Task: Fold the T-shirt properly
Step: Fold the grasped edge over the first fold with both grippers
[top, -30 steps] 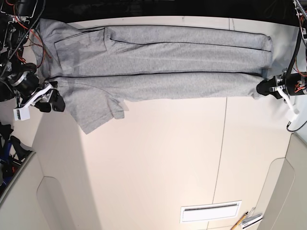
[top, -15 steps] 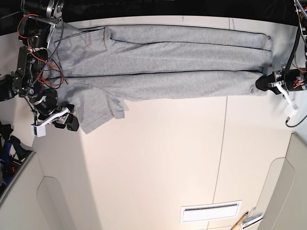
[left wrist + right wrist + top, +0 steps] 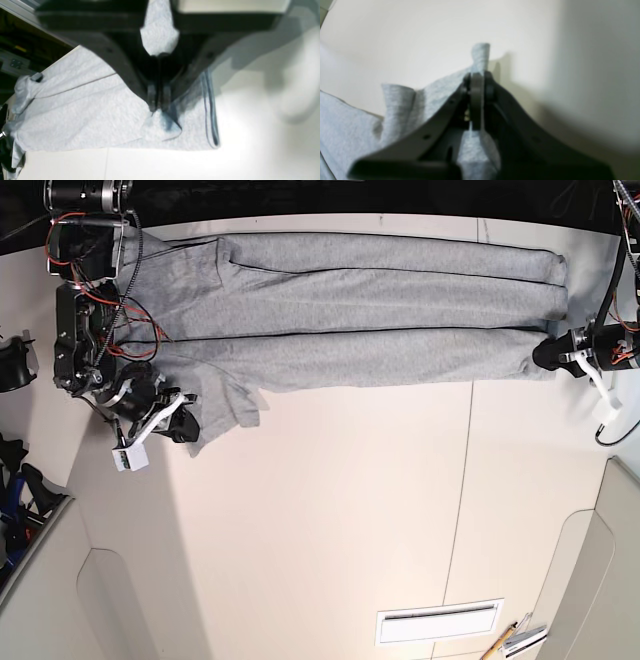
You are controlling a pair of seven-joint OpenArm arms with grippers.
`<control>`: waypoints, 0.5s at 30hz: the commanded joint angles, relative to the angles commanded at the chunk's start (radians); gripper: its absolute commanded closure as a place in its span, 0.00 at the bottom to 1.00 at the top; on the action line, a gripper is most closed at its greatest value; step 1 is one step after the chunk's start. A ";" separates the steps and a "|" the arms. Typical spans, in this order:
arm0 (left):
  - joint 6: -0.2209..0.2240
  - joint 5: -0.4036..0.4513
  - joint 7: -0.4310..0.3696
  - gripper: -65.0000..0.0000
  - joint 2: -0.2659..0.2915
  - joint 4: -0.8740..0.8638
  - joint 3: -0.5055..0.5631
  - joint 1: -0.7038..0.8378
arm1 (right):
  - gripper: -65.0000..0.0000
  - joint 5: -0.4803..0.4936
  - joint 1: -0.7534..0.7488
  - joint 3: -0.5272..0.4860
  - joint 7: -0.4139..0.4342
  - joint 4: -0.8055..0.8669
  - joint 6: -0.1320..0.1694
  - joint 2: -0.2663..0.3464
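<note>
The heather-grey T-shirt [image 3: 350, 310] lies plain side up, folded into a long band across the far side of the table. No lettering shows. My left gripper [image 3: 546, 355] is shut on the shirt's hem corner at the base view's right. In the left wrist view the closed gripper [image 3: 158, 108] pinches a fold of grey cloth [image 3: 75, 110]. My right gripper [image 3: 184, 423] is shut on the sleeve edge at the base view's left. In the right wrist view the gripper [image 3: 476, 81] clamps bunched cloth [image 3: 397, 100] above the cream table.
The cream table [image 3: 330, 520] has a seam line running down it right of centre. A white slotted plate [image 3: 440, 621] and some pens [image 3: 515, 640] lie at the near right. Red wires [image 3: 90, 240] and arm parts crowd the far left corner.
My right gripper has swung down and to the right along the sleeve and closed on its edge, bunching the sleeve. My left gripper stays on the hem corner.
</note>
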 joint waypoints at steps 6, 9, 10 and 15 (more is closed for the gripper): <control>0.000 -0.015 0.026 1.00 -0.003 0.001 0.000 0.004 | 1.00 0.155 -0.087 0.083 -0.235 0.305 0.000 0.005; 0.000 -0.032 0.041 1.00 -0.013 0.004 0.000 0.005 | 1.00 0.226 -0.203 0.169 -0.285 0.492 0.000 0.005; 0.000 -0.045 0.048 1.00 -0.019 0.005 0.000 0.005 | 1.00 0.245 -0.239 0.196 -0.293 0.546 0.000 0.005; 0.000 -0.068 0.078 1.00 -0.059 0.034 0.000 0.011 | 1.00 0.326 -0.407 0.322 -0.345 0.725 0.001 0.005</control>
